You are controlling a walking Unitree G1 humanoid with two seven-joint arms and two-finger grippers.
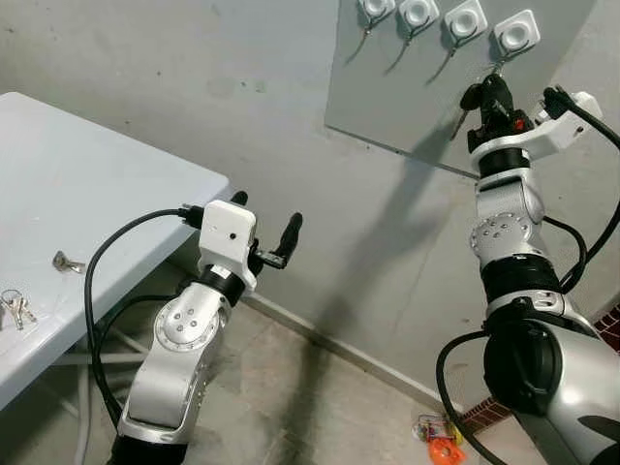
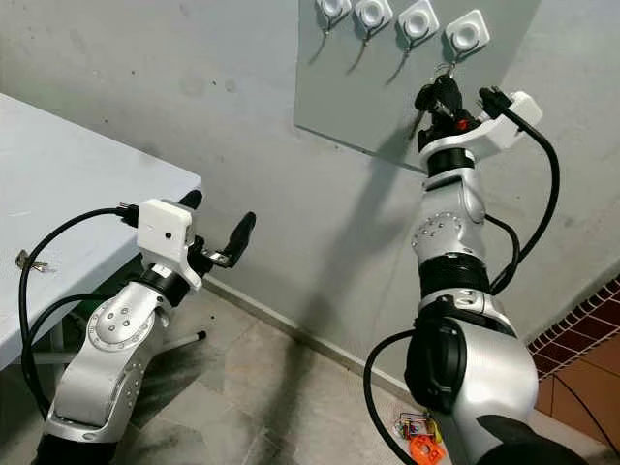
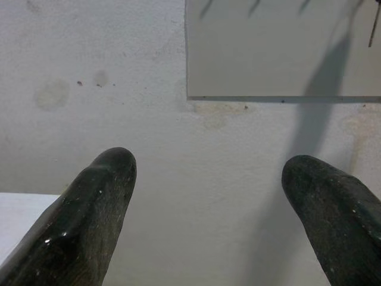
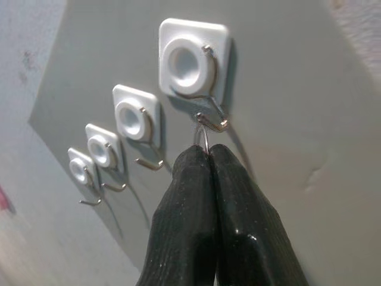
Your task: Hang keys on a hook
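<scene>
Right fingers [image 4: 209, 156] pinch key ring [image 4: 202, 136] at hook [image 4: 209, 119], keys [image 1: 463, 114] hanging downward; left fingers [image 3: 101, 196] spread.

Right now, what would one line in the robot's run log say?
right gripper: shut on key ring, ring at rightmost hook | left gripper: open, idle | spare keys: on table

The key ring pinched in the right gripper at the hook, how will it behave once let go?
The key ring looks thin, stiff wire, probably light. Keys dangling below the right gripper would likely swing. The hook's shallow upturn might let it slip.
</scene>
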